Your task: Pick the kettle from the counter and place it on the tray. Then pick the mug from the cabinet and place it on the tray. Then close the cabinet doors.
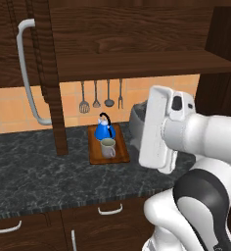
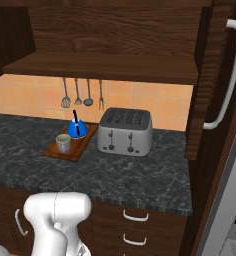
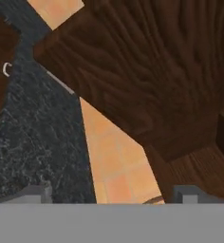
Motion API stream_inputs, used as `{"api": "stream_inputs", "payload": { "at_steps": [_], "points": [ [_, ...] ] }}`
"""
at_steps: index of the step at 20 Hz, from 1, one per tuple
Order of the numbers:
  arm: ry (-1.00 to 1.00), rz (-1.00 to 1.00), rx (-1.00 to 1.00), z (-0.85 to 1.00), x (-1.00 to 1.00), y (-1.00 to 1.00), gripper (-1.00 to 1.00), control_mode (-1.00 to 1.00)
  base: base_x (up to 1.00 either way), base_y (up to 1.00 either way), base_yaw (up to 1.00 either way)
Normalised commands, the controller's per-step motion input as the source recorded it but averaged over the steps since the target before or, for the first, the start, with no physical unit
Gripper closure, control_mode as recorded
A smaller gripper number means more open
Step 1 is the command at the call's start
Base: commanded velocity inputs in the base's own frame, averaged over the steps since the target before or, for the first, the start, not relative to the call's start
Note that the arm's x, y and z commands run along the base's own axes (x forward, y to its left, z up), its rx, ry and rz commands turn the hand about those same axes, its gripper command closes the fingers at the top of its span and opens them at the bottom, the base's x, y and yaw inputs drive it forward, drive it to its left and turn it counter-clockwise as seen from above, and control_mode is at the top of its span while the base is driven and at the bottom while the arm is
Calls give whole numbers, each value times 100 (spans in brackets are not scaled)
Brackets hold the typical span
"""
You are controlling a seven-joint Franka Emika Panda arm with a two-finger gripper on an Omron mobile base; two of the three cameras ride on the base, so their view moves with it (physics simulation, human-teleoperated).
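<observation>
Blue kettle [image 1: 104, 130] and mug [image 1: 107, 147] sit on the tray [image 1: 121, 156]; open doors [image 1: 50, 73] need closing next, gripper [image 3: 114, 193] wide and empty.

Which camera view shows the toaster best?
The right base view: the toaster stands whole and unblocked on the counter, right of the tray, slots and levers visible. In the left base view the arm covers most of it, leaving a grey edge. The hand view looks at cabinet wood and tiles.
</observation>
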Motion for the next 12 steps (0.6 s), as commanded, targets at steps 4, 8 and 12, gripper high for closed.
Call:
{"api": "stream_inputs", "payload": {
  "at_steps": [4, 8, 12],
  "points": [
    [-3, 14, -25, 4, -14, 18, -100, -100, 0, 0, 0],
    [-4, 13, -20, 3, -13, 13, -100, -100, 0, 0, 0],
    [-3, 12, -16, 4, -15, 9, -100, -100, 0, 0, 0]
  ]
}}
